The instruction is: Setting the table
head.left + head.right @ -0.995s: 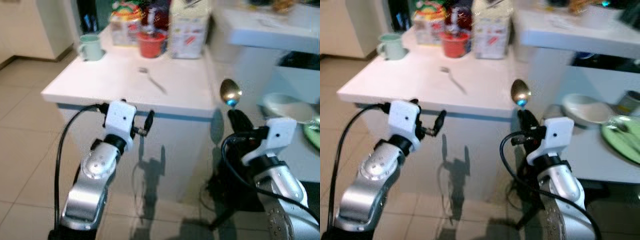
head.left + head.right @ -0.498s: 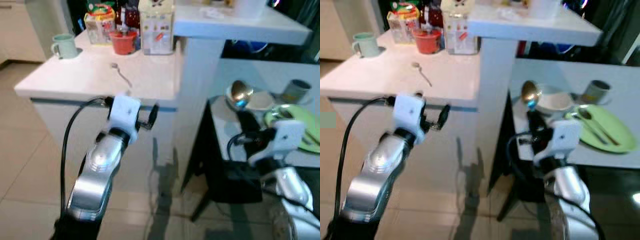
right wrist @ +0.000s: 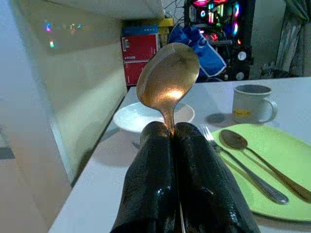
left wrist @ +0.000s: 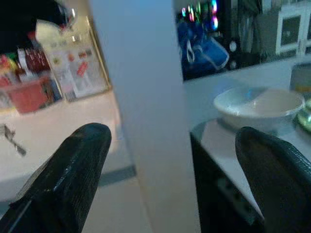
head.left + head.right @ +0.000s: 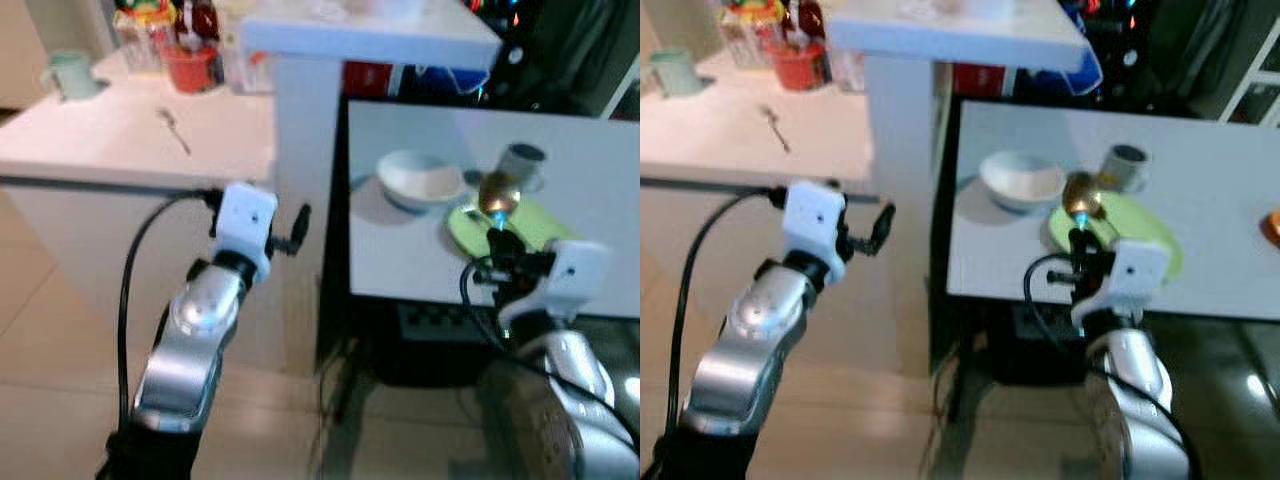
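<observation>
We have the right gripper (image 3: 172, 141) pinched tight on the stem of a gold spoon (image 3: 167, 80), its bowl standing upright above the black fingers (image 3: 148, 179). It hangs at the near edge of the grey tabletop (image 5: 400, 250), in front of the green plate (image 3: 272, 170). On that plate lie a fork (image 3: 243, 165) and a second spoon (image 3: 265, 162), side by side (handles running toward the near edge). Just beyond the plate, toward the far edge, stands a grey mug (image 3: 252, 103), and beside it, nearer the tabletop's left edge, a white bowl (image 3: 146, 115).

Over on our left, the left gripper (image 4: 170, 179) has its jaws spread wide with nothing between them, held out in front of a white post (image 5: 300, 190) that stands between the grey tabletop and a white counter (image 5: 110, 140). On that counter we see a fork (image 5: 173, 127) lying alone in the middle, a red cup (image 5: 185, 68) and cartons (image 4: 73, 63) along the far edge, and a pale green mug (image 5: 68, 75) toward the far left corner.
</observation>
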{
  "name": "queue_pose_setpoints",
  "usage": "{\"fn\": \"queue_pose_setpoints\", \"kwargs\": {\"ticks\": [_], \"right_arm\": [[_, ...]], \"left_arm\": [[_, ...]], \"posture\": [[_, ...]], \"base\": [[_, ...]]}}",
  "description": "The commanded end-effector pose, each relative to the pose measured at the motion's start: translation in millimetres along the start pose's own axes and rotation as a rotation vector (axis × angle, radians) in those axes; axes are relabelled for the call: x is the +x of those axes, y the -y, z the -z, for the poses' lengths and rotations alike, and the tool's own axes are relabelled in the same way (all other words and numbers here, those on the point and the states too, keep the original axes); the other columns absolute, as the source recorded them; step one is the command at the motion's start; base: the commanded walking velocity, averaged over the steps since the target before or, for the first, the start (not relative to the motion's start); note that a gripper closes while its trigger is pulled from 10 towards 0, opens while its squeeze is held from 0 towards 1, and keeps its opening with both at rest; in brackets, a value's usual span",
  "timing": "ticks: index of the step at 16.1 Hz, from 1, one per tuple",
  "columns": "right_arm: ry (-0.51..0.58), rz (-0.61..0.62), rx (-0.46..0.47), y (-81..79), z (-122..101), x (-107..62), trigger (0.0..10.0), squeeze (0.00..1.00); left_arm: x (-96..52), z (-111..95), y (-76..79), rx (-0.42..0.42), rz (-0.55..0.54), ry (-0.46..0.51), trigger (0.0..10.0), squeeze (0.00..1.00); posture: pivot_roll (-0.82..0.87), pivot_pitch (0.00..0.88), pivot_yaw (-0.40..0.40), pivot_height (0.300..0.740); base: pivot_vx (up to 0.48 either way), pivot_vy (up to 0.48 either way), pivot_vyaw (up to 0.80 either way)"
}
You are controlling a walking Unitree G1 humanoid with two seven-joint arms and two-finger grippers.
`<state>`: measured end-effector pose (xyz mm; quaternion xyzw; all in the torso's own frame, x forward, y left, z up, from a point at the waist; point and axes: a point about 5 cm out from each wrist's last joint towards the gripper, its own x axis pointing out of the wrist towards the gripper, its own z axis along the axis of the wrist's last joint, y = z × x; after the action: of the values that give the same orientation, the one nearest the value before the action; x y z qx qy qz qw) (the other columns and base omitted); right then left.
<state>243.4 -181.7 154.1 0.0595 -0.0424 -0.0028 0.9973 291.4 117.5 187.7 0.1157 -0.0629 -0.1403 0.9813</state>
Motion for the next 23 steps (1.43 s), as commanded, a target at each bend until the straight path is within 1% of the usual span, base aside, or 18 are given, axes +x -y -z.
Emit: {"fn": "queue_pose_setpoints", "kwargs": {"ticks": [1,2,3,5,6,8,9,10,11,12,13,14,15,17,19,20,22,23], "right_arm": [[0.012,0.009,-0.006,-1.2,-5,1.0,10.0,0.0],[0.001,0.045,-0.024,3.4,-5,0.2,10.0,0.0],[0.018,0.049,-0.011,2.9,-10,1.6,10.0,0.0],[0.007,0.074,-0.016,6.7,-8,4.7,10.0,0.0],[0.0,0.076,-0.009,5.8,-8,5.8,10.0,0.0],[-0.004,0.044,-0.018,-0.6,-8,5.4,10.0,0.0],[-0.009,0.049,-0.021,-1.4,-7,4.5,10.0,0.0],[-0.009,0.048,-0.02,-2.2,-8,2.9,10.0,0.0],[-0.016,0.033,-0.047,-1.4,-9,3.0,10.0,0.0],[-0.023,0.035,-0.079,0.8,-9,4.4,10.0,0.0],[-0.028,0.054,-0.069,1.0,-10,7.3,10.0,0.0],[-0.013,0.027,-0.078,-1.9,-15,9.3,10.0,0.0],[-0.015,0.019,-0.079,-2.5,-15,8.5,10.0,0.0],[-0.039,0.022,-0.087,-1.3,-9,7.4,10.0,0.0],[-0.048,0.012,-0.079,-3.9,-9,8.4,10.0,0.0],[-0.055,0.016,-0.08,-3.6,-7,9.8,10.0,0.0],[-0.063,0.011,-0.071,-5.4,-8,12.7,10.0,0.0],[-0.07,-0.003,-0.083,-6.8,-6,11.4,10.0,0.0]], "left_arm": [[-0.1,6,-6.3,0.001,-0.033,-0.025,10.0,0.0],[-1.5,5,-7.7,-0.006,-0.045,-0.028,10.0,0.0],[-3.2,3,-7.1,0.0,-0.035,-0.023,10.0,0.0],[0.4,4,-3.5,0.011,-0.02,-0.026,10.0,0.0],[1.8,2,-4.3,0.01,-0.02,-0.019,10.0,0.0],[1.5,2,-7.9,0.004,-0.027,-0.023,10.0,0.0],[1.3,5,-8.6,0.007,-0.026,-0.031,10.0,0.0],[1.3,3,-8.1,-0.003,-0.031,-0.027,10.0,0.0],[2.1,1,-4.9,-0.011,-0.027,-0.019,10.0,0.0],[2.8,2,-1.8,0.003,-0.017,-0.018,10.0,0.0],[1.9,4,-1.7,0.018,-0.011,-0.026,10.0,0.0],[2.4,4,-0.4,0.012,0.001,-0.026,10.0,0.0],[3.3,4,-0.6,0.007,-0.001,-0.022,10.0,0.0],[3.8,6,-2.3,0.004,-0.017,-0.029,10.0,0.0],[1.3,2,-2.9,0.01,-0.015,-0.018,10.0,0.0],[1.6,4,-2.9,0.013,-0.018,-0.022,10.0,0.0],[4.8,2,0.3,0.013,-0.006,-0.011,10.0,0.0],[3.6,3,0.5,0.015,-0.008,-0.013,10.0,0.0]], "posture": [[-0.06,0.0,-0.01,0.74],[-0.06,0.0,-0.005,0.74],[-0.06,0.0,0.003,0.74],[-0.06,0.0,0.001,0.74],[-0.06,0.0,0.009,0.74],[-0.07,0.0,0.017,0.74],[-0.07,0.0,0.019,0.74],[-0.07,0.0,0.023,0.74],[-0.06,0.0,0.02,0.74],[-0.06,0.0,0.013,0.74],[-0.08,0.0,0.025,0.74],[-0.07,0.0,0.017,0.74],[-0.07,0.0,0.018,0.74],[-0.07,0.0,0.013,0.74],[-0.06,0.0,0.007,0.74],[-0.06,0.0,0.013,0.74],[-0.06,0.0,0.004,0.74],[-0.06,0.0,0.007,0.74]], "base": [[0.0,-0.461,0.0],[0.0,-0.469,0.0],[0.0,-0.472,0.0],[0.0,-0.472,0.0],[0.0,-0.472,0.0],[0.0,-0.472,0.0],[0.0,-0.48,0.0],[0.0,-0.48,0.0],[0.0,-0.472,0.0],[0.0,-0.48,0.0],[0.0,-0.48,0.0],[0.0,-0.48,0.0],[0.0,-0.472,0.0],[0.0,-0.476,0.0],[0.0,-0.48,0.0],[0.0,-0.472,0.0],[0.0,-0.48,0.0],[0.0,-0.472,0.0]]}}
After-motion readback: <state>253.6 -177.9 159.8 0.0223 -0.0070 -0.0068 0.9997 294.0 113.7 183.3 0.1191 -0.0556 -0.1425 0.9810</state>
